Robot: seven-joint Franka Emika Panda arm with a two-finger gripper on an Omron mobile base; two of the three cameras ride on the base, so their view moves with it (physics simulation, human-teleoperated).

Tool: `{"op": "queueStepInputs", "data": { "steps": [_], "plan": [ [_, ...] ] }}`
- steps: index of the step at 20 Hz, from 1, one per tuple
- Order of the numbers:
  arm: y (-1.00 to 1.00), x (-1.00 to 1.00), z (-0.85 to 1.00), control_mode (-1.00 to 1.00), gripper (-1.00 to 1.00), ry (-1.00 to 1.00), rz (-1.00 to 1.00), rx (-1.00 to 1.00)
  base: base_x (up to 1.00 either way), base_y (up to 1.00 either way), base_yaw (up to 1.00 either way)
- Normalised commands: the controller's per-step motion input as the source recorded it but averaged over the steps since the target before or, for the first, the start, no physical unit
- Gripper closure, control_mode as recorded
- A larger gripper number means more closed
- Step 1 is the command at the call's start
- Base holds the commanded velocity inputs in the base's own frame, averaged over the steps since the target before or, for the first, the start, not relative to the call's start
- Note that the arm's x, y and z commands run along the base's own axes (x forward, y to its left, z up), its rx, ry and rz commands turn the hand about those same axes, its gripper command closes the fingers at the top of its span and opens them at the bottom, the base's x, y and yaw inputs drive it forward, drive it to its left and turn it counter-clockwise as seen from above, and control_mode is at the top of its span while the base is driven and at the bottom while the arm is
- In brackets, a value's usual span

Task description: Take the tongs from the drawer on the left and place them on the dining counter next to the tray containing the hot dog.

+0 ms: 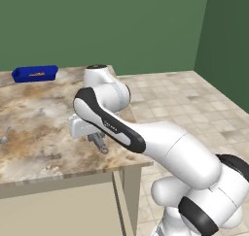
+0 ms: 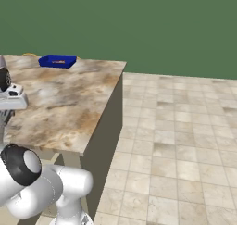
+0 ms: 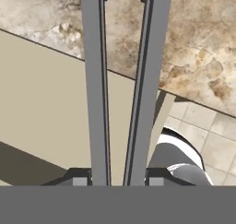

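Far to the left of the jaws point(image 1: 99, 143) in the left base view, at the tabletop's back edge, sits the blue tray point(image 1: 35, 74), with a small orange-brown hot dog point(image 1: 36, 75) lying inside it; both are well apart from the jaws. A small pale object point(image 1: 4, 136) lies at the left border of that view, too cut off to identify. The marbled tabletop point(image 1: 44, 113) spreads between the tray and the jaws, bare stone all the way.

Near the tabletop's front right corner, the white hand is held up in front of the front edge, and the dark grey tongs point(image 1: 99, 143) stick out from it, slanting down; whether their end touches the surface cannot be told.

In the hand view the tongs point(image 3: 123, 80) run as two long grey arms straight up from between the fingertips point(image 3: 79, 179), crossing the beige cabinet face and the edge of the stone beyond it. The jaws are partly closed, clamped on the tongs' two arms.

To the right of the jaws, past the tabletop's edge, lies the tiled floor point(image 1: 185, 99) and the green wall point(image 1: 146, 26).
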Motion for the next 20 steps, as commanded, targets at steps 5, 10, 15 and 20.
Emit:
{"op": "queueStepInputs", "data": {
  "steps": [5, 10, 15, 20],
  "plan": [
    [-0.34, 0.03, 0.12, -1.0, 1.0, -0.06, -0.03, 0.0, 0.0, 0.0, 0.0],
    [-0.47, 0.08, 0.18, -1.0, 1.0, -0.04, -0.02, 0.0, 0.0, 0.0, 0.0],
    [-0.46, 0.22, 0.15, -1.0, 1.0, 0.0, -0.01, 0.0, 0.0, 0.0, 0.0],
    [-0.41, 0.25, 0.02, -1.0, 1.0, 0.0, -0.01, 0.0, 0.0, 0.0, 0.0]
  ]
}}
